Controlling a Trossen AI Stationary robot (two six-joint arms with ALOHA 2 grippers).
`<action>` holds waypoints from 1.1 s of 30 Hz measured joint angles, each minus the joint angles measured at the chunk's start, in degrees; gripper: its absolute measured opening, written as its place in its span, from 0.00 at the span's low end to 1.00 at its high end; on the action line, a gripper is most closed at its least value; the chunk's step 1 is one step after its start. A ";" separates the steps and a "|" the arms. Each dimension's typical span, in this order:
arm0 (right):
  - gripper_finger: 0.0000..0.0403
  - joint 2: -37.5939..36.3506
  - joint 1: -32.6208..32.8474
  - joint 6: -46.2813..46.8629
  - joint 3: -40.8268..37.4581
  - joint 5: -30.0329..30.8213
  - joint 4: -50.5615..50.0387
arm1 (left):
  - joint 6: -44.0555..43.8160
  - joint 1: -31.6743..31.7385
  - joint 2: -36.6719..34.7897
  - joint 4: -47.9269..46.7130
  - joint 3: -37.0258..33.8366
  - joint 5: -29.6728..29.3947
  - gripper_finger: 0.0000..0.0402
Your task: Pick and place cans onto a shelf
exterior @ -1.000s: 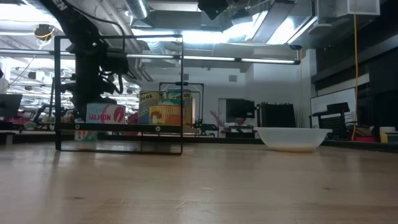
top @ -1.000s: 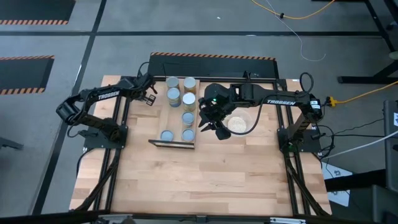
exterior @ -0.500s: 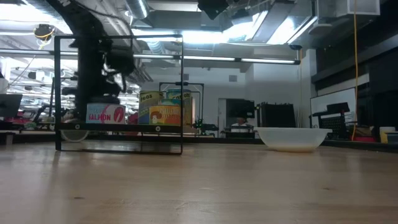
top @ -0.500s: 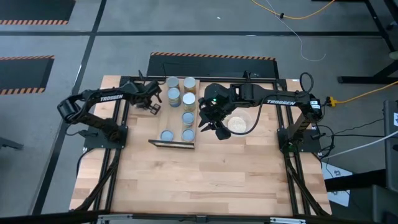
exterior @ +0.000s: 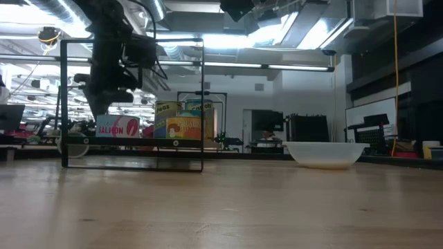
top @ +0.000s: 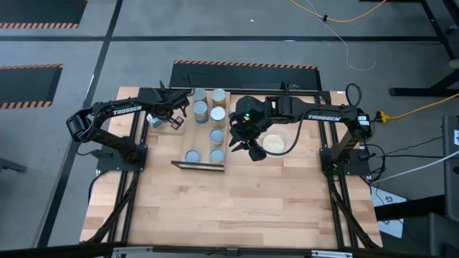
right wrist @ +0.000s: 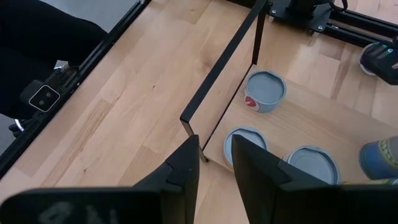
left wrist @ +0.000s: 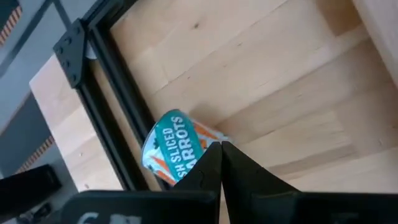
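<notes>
Bench [top: 237, 208]: light wood top carrying the shelf, the cans and a bowl.

Shelf [top: 181, 140]: long light-wood board with a thin black frame, lying left of centre toward the far side of the bench. In the low view its frame [exterior: 202, 104] stands as an open black rectangle.

Cans on the shelf, high view: seven with round tops up. One tall can [top: 219, 96] at the far end, a second [top: 201, 110] just left of it, two more [top: 217, 116] nearer; one [top: 215, 136] at the middle; one [top: 216, 154] near the near end. One more can [top: 192, 156] shows beside that last one. In the low view, labelled cans [exterior: 168, 120] and a "SALMON" can [exterior: 117, 126] sit on the board.

Loose can [left wrist: 169, 149]: teal and orange label reading "SLICED CARROTS", lying on its side on the bench by the black rail, left of the shelf's far end.

My left pincer [top: 174, 111]: over the far-left part of the bench, just left of the shelf; fingers pressed fully together with nothing between them, tips just above the carrots can.

My right pincer [top: 247, 147]: right of the shelf, beside the bowl [top: 275, 142]; fingers [right wrist: 186, 163] parted by a narrow gap, nothing between them.
</notes>
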 joint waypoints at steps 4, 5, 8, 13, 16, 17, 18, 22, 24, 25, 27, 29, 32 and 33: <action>0.25 0.00 0.00 -0.09 0.00 0.00 0.00 | -1.42 0.00 0.00 -2.33 -0.66 -1.74 0.00; 0.25 0.00 0.00 -0.09 0.00 0.00 0.00 | -2.09 0.00 0.00 -2.51 -0.92 -1.97 0.00; 0.25 0.00 0.01 -0.09 0.00 0.00 -0.01 | -2.81 0.00 0.00 -2.46 -2.14 -2.31 0.00; 0.25 0.00 0.00 -0.09 0.00 0.00 0.00 | -4.28 0.00 -0.02 -2.48 -5.63 -2.97 0.00; 0.25 0.00 0.00 -0.10 0.00 0.00 0.00 | -4.83 0.01 -0.02 -2.45 -7.20 -4.64 0.00; 0.25 0.00 0.01 -0.10 0.00 0.00 0.00 | -5.27 0.02 -0.02 -2.45 -7.58 -4.64 0.00; 0.25 0.00 0.01 -0.10 0.00 0.00 0.00 | -5.40 0.02 -0.02 -2.45 -7.84 -4.47 0.00; 0.25 0.00 0.00 -0.11 0.00 0.00 0.00 | -5.52 -0.02 -0.04 -2.41 -8.04 -2.83 0.00; 0.25 0.00 0.00 -0.11 0.00 0.00 0.02 | -5.53 -0.19 -0.04 -2.39 -8.04 -2.48 0.00; 0.25 0.00 0.00 -0.11 0.00 0.00 0.00 | -5.54 -0.36 -0.04 -2.37 -8.04 -2.48 0.00; 0.25 0.00 0.00 -0.09 0.00 0.00 0.00 | -5.73 -0.70 -0.04 -2.36 -8.04 -2.40 0.00; 0.25 0.00 0.00 -0.10 0.00 0.00 0.00 | -5.85 -1.04 -0.04 -2.33 -8.04 -1.97 0.00; 0.25 0.00 0.00 -0.11 0.00 0.00 0.00 | -7.18 -1.92 -0.07 -2.34 -8.02 -0.79 0.00; 0.25 0.00 0.02 -0.11 0.00 0.00 0.00 | -7.34 -2.35 -0.09 -2.35 -8.02 -0.58 0.00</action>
